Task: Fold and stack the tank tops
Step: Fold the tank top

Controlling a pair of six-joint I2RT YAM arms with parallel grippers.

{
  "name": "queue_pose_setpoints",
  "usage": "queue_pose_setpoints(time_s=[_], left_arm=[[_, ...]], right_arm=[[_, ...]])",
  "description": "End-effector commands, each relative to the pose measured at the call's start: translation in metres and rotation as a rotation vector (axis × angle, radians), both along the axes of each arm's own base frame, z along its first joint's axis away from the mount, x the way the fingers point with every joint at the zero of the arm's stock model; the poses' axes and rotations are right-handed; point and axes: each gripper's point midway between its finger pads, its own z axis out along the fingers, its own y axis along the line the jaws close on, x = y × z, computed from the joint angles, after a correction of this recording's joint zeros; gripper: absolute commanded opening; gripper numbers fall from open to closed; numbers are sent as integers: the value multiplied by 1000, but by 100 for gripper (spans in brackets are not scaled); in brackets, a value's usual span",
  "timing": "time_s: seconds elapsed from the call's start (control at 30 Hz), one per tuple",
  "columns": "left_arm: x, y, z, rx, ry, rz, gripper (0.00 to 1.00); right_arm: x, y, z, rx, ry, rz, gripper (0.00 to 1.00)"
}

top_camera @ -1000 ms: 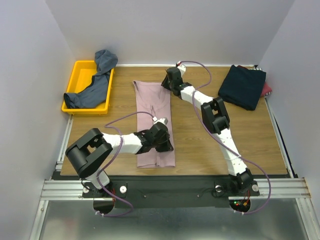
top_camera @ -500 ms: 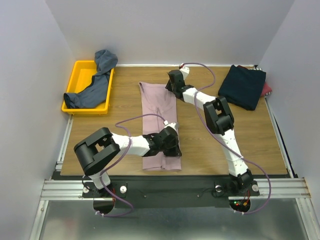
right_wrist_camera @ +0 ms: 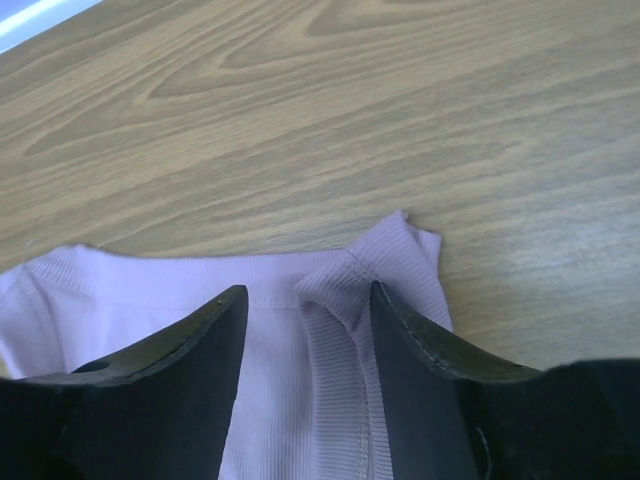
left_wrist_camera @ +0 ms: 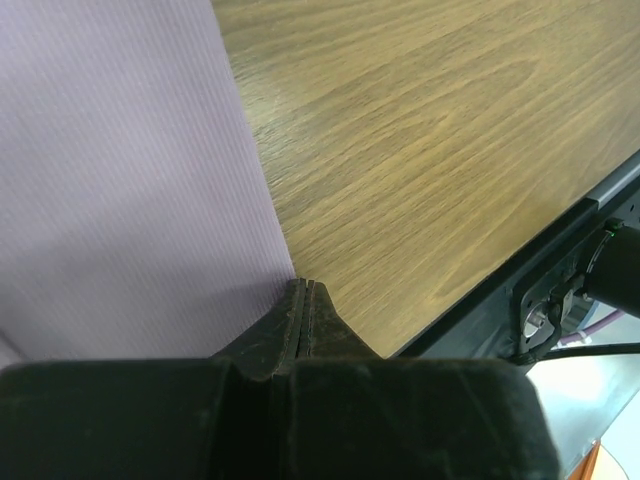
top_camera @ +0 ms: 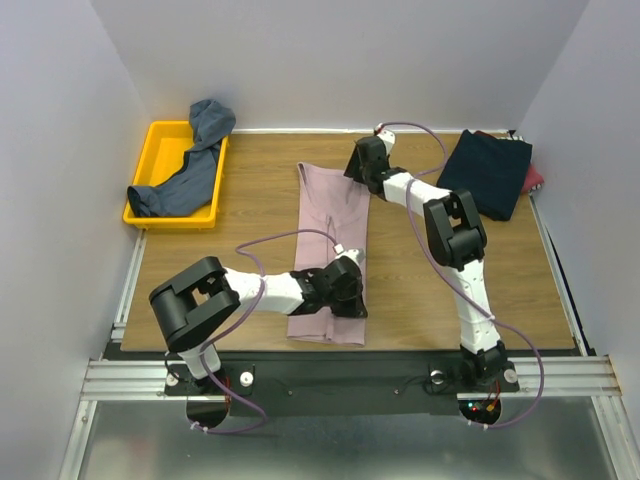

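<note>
The dusty pink tank top (top_camera: pixel 333 230) lies as a long narrow strip down the middle of the table. My left gripper (top_camera: pixel 352 297) is shut at its near right edge, with the cloth (left_wrist_camera: pixel 120 180) meeting the closed tips (left_wrist_camera: pixel 303 287). My right gripper (top_camera: pixel 362 166) is open at the far right corner, its fingers (right_wrist_camera: pixel 205 330) straddling a folded strap (right_wrist_camera: pixel 345 290). The slate blue-grey tank top (top_camera: pixel 190 170) hangs over the yellow tray. A folded dark navy top (top_camera: pixel 487 172) lies at the far right, on a red one (top_camera: pixel 536 180).
The yellow tray (top_camera: pixel 152 140) stands at the far left corner. White walls enclose the table on three sides. Bare wood (top_camera: pixel 220 250) lies between the tray and the pink top. The table's black front edge (left_wrist_camera: pixel 520 270) is close to my left gripper.
Both grippers and the pink tank top have shifted to the right across the table. The top now lies slightly slanted, with its far end nearer the navy top.
</note>
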Motion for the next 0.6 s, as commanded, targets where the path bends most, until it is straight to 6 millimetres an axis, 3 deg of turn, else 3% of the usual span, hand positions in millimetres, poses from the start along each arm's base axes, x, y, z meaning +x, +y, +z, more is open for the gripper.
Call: queue_pose_setpoints(time_s=[0.0, 0.17, 0.23, 0.33, 0.5, 0.53, 0.57], left_arm=[[22, -5, 45, -69, -78, 22, 2], [48, -1, 88, -132, -162, 54, 27], [56, 0, 105, -150, -196, 56, 30], [79, 16, 129, -176, -238, 131, 31], [152, 81, 165, -147, -309, 432, 28], [173, 105, 170, -129, -328, 522, 26], [188, 116, 178, -133, -343, 577, 25]], right_arm=[[15, 26, 91, 81, -169, 142, 62], [15, 37, 119, 103, -213, 202, 73], [15, 38, 125, 114, -221, 212, 75], [12, 35, 135, 130, -229, 214, 75], [4, 39, 153, 154, -244, 246, 75], [1, 40, 148, 158, -230, 253, 75], [-3, 40, 156, 171, -235, 258, 75]])
